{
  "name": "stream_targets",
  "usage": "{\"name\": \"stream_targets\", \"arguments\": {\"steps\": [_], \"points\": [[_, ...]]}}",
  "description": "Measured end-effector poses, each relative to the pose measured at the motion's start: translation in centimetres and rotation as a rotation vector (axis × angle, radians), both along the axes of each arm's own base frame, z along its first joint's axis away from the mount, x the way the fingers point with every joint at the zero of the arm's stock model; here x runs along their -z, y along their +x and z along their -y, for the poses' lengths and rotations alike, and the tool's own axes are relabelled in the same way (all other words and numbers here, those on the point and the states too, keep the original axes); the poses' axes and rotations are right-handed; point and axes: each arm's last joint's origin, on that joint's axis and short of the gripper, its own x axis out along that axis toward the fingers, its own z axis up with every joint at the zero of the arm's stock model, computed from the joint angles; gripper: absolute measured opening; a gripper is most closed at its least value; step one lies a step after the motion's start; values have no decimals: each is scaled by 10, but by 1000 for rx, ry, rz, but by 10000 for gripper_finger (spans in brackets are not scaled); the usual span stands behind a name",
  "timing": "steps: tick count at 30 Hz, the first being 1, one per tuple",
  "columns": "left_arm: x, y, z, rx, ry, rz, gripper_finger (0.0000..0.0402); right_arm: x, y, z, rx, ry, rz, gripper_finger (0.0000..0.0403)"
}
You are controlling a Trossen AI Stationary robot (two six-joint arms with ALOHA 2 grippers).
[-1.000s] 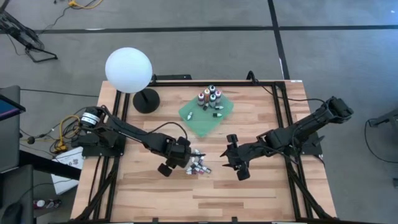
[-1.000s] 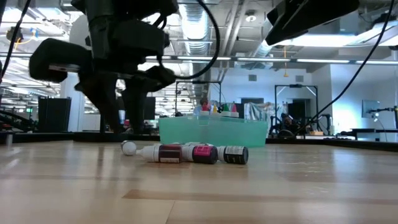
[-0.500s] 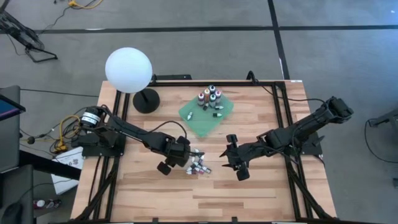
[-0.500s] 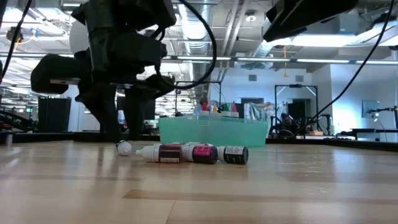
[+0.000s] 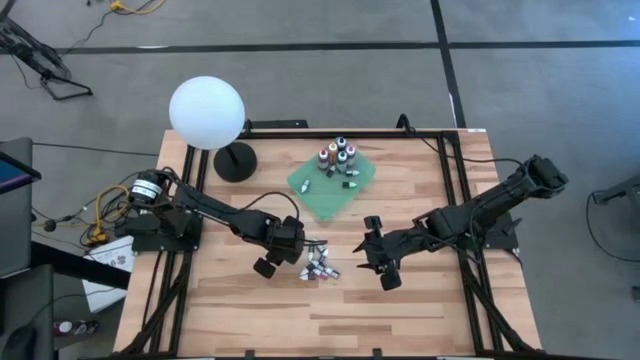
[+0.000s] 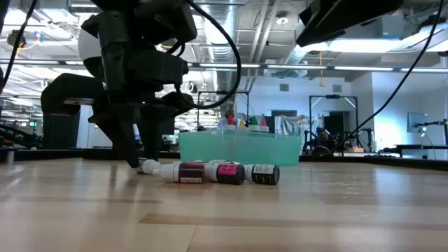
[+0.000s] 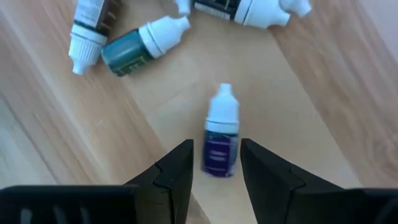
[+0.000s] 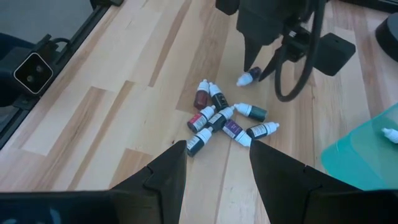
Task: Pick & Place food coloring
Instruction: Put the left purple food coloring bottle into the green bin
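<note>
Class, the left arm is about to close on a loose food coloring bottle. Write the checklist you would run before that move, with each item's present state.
1. Purple-labelled bottle lies between the left gripper jaws: ok.
2. Jaws stand open, one on each side of the bottle's body: ok.
3. Bottle lies apart from the other loose bottles, so nothing else sits in the gap: ok.
4. Jaws low enough to grip the body: cannot tell; the low view shows them down near the table.
5. Green bin has bare room beside the bottles already in it: ok.
6. Right gripper waits open, off to the side of the pile: ok.
</note>
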Motion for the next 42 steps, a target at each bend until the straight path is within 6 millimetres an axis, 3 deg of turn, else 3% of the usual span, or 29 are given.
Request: {"name": "stream_targets", "arguments": {"steps": [10,42], "points": [[0,1,-1,-52,-26,7,89,0,0,0,0,0,0,168],[0,1,0,-111,-48,2,87,0,0,0,-1,1,-1,168]]}}
